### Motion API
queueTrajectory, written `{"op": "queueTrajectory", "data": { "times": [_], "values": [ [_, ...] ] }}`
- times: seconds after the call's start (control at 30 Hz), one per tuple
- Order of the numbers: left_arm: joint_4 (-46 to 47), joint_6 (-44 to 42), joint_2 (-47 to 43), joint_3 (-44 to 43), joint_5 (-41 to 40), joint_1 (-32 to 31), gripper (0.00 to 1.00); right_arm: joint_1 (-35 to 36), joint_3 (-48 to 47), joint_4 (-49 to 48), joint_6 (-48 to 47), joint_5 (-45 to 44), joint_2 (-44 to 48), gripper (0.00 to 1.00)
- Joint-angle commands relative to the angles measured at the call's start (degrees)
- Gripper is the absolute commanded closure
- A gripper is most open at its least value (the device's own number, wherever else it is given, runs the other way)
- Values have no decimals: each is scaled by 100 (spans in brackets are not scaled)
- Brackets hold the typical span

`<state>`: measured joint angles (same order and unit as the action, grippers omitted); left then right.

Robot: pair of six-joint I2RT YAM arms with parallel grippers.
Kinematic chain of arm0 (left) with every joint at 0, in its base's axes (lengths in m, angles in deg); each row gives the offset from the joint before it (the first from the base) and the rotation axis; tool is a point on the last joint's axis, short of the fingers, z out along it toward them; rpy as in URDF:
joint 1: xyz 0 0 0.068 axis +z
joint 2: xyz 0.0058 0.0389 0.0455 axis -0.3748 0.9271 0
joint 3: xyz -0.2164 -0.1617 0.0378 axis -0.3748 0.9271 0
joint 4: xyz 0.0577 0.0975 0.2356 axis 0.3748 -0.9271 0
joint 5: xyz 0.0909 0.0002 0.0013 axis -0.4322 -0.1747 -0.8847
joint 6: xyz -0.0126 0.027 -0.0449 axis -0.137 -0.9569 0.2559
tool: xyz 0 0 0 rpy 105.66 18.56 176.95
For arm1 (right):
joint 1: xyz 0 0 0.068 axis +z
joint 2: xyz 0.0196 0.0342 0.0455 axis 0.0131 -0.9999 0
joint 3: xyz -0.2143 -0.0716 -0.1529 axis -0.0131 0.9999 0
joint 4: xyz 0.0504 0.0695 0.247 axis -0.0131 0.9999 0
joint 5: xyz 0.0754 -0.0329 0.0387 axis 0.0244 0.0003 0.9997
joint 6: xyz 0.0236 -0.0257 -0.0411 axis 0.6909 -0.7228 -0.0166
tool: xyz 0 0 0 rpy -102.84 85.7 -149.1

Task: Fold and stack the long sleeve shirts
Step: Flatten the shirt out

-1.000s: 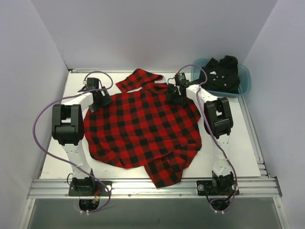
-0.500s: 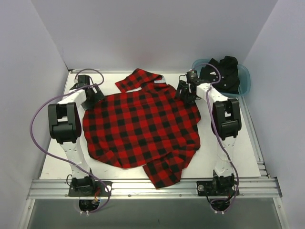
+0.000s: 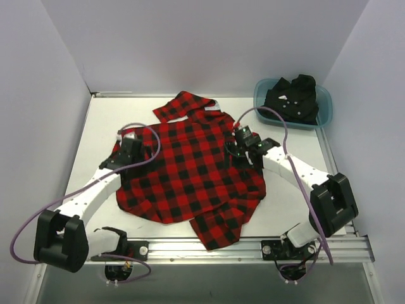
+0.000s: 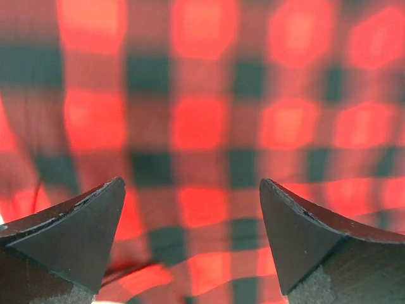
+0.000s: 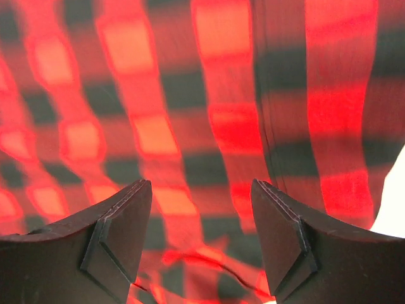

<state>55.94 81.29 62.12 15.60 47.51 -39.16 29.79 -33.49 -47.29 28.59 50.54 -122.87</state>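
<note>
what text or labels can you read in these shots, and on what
No text is readable.
The white marks on the black shirt in the teal tub are too small to read.
The flannel shirt shows only its check pattern.

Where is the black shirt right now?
Top view: the black shirt lies bunched inside the teal tub at the table's far right, apart from the flannel shirt.

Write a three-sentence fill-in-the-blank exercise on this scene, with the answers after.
The flannel shirt spread on the table is red and ____.
The teal tub holding the black shirt stands at the table's far ____ corner.
The left gripper and right gripper are above the flannel shirt, jaws ____.
Missing words: black; right; open.
</note>
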Motion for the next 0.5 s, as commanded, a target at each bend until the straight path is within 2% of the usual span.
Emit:
{"op": "queueTrajectory", "data": {
  "times": [0.0,0.13,0.23,0.37,0.47],
  "values": [
    [-246,473,-91,785,-180,45,3,144,738,398,190,-324,372,36],
    [61,711,93,1138,-153,53,3,206,1242,249,348,-490,495,37],
    [219,913,540,1121,-188,141,3,180,1339,38,419,-614,233,37],
    [570,1028,1321,919,-311,466,3,75,1155,-217,480,-509,-258,37],
    [659,1010,2067,428,-303,782,3,-127,891,-340,542,-439,-699,38]
  ]
}}
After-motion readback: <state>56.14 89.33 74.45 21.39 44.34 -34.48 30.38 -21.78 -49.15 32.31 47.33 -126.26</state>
